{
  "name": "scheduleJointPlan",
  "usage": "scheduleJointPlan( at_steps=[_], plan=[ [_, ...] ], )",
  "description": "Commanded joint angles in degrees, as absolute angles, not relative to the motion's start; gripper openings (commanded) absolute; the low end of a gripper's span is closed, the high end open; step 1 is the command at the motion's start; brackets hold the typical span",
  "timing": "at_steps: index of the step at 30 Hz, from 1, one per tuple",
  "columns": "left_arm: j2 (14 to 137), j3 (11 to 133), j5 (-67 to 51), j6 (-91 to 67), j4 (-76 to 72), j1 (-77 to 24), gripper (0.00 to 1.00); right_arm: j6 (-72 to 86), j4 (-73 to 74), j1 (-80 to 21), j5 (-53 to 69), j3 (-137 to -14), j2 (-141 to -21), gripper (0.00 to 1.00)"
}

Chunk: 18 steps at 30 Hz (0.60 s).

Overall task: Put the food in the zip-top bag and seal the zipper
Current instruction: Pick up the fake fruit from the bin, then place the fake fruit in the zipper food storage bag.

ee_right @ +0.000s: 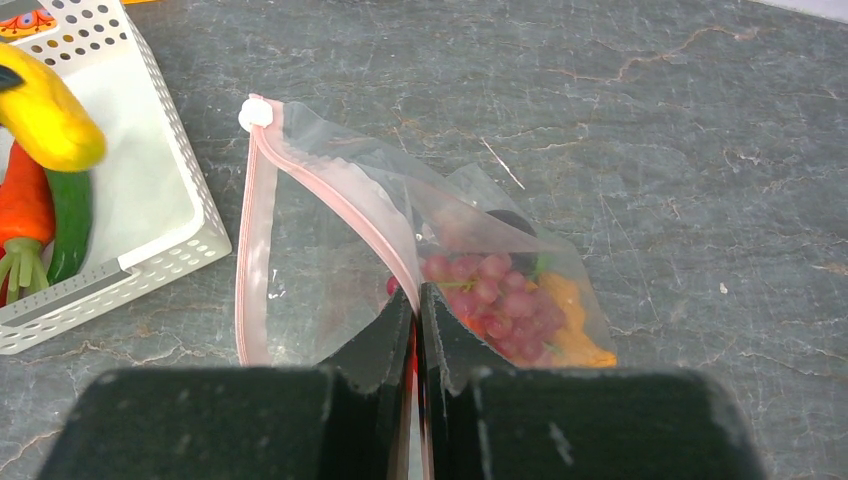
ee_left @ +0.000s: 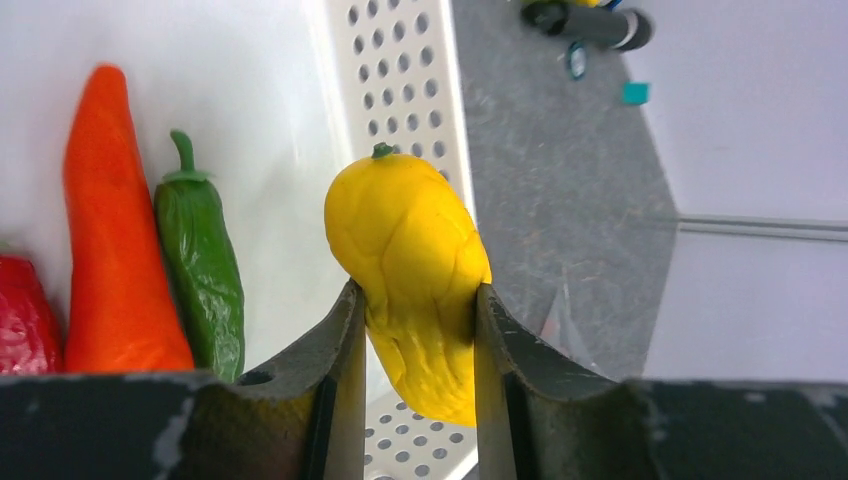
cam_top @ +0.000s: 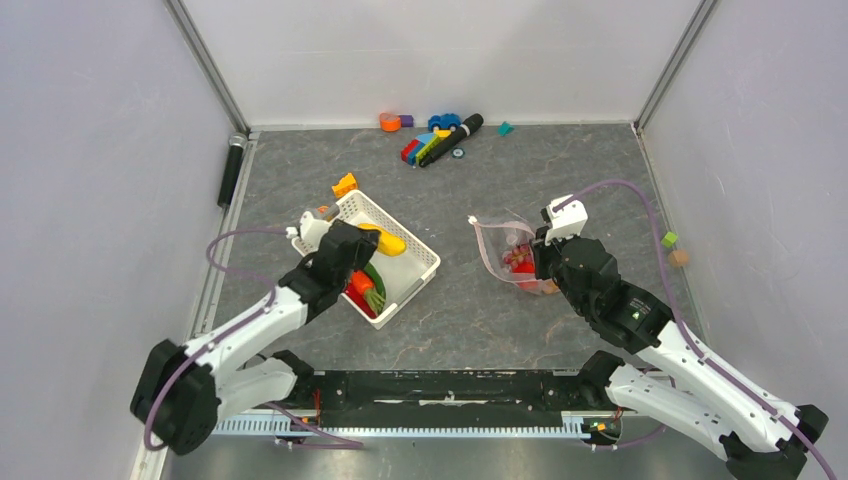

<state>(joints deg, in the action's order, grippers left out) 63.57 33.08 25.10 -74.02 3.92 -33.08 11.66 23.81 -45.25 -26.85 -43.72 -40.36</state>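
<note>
My left gripper [ee_left: 412,320] is shut on a yellow toy mango [ee_left: 410,250], holding it inside the white slotted basket [cam_top: 418,252]. An orange carrot [ee_left: 110,220], a green chilli [ee_left: 205,265] and a red piece [ee_left: 25,315] lie on the basket floor. The clear zip-top bag [ee_right: 330,270] lies on the table right of the basket, its mouth gaping open. My right gripper [ee_right: 416,300] is shut on the bag's upper lip at the pink zipper [ee_right: 330,190]. Purple grapes [ee_right: 495,295] and an orange piece [ee_right: 570,320] sit inside the bag.
Coloured blocks, a toy car and a black marker [cam_top: 440,140] lie at the back of the table. An orange block [cam_top: 345,184] sits behind the basket. Small green and tan blocks [cam_top: 674,248] rest by the right wall. A black cylinder [cam_top: 231,170] lies along the left rail.
</note>
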Motion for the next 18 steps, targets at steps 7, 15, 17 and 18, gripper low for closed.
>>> scheduleJointPlan(
  at_steps=[7,15,17,18],
  plan=[
    [48.76,30.23,27.08,-55.22,-5.45,-32.86,0.02,11.91,22.60,-45.35,-27.17,-43.95,-39.91,0.10],
    [49.10,31.78,16.74,-46.89,-13.58,-33.98,0.02,12.21,22.73,-45.35,-26.89,-43.70,-38.90,0.10],
    [50.23,32.39,12.93,-44.49,-16.30,-34.89,0.02,12.15,22.70,-45.35,-27.02,-43.77,-38.81,0.10],
    [50.93,32.74,10.96,-43.60,-17.74,-35.30,0.02,12.11,22.69,-45.35,-27.00,-43.77,-38.84,0.10]
  ],
)
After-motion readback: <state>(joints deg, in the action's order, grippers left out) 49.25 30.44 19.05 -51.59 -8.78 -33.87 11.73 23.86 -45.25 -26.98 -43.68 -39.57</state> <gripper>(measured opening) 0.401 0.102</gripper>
